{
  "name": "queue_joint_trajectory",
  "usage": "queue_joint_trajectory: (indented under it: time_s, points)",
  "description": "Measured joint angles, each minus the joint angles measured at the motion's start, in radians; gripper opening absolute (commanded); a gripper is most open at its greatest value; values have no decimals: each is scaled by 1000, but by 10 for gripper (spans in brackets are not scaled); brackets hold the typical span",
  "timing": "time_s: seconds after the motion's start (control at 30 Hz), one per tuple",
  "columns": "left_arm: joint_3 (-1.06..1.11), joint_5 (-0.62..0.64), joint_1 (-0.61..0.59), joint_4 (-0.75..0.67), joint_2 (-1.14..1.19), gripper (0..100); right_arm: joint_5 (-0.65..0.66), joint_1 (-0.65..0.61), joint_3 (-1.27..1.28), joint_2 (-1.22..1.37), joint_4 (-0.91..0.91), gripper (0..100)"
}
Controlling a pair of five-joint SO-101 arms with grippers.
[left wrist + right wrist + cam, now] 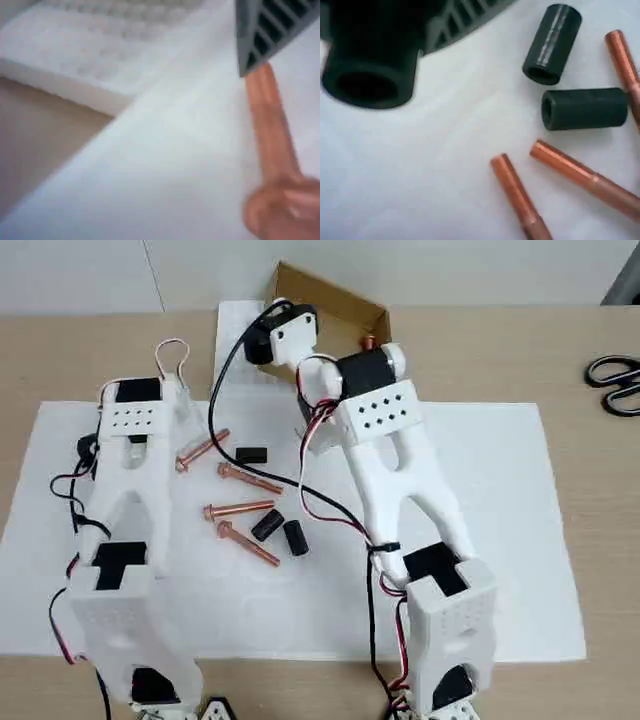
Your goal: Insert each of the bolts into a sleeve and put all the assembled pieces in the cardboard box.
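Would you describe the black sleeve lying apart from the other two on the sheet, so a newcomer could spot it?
Start at the white sheet, where copper bolts lie scattered. The lone sleeve lies nearest the cardboard box, by itself; the other two sleeves sit close together.

Close black sleeve (367, 75); two more sleeves (552, 44) (584, 108), three copper bolts (517, 195) (585, 175) (622, 65) beyond.

High view: bright, even, diffuse, lit from overhead. Soft, faint shadows close under the arms and beside the bolts (240, 510) on the white sheet (500, 540), itself almost washed out. Right wrist view: pale streak of sheen along one lying sleeve (552, 42), thin highlights down the copper shanks, soft grey shadow beneath each. Left wrist view: dimmer, shaded toward the tabletop (35, 150).
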Motion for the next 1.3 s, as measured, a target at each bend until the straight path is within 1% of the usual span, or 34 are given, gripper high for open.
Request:
queue_joint_trajectory:
  time_s: [0.1,0.27,0.5,0.8,0.87,1.03,1.1,1.23,1.3]
  points:
    - [34,0,0,-26,63,331,0,3,0,0,0,5]
    - [18,2,-3,-43,152,331,0,0,0,0,0,5]
    - [-63,2,-5,-41,216,332,0,0,0,0,0,5]
    - [-77,2,-5,-55,255,321,0,0,0,0,6,5]
    - [-77,2,-5,-55,255,270,0,0,0,0,6,5]
    - [-97,2,-5,-55,261,62,0,0,0,0,6,5]
    - [-100,2,-5,-55,262,2,0,0,0,0,6,5]
    - [-110,92,-6,-66,265,6,0,0,0,0,6,5]
    - [-112,100,-9,-69,269,6,0,0,0,0,6,5]
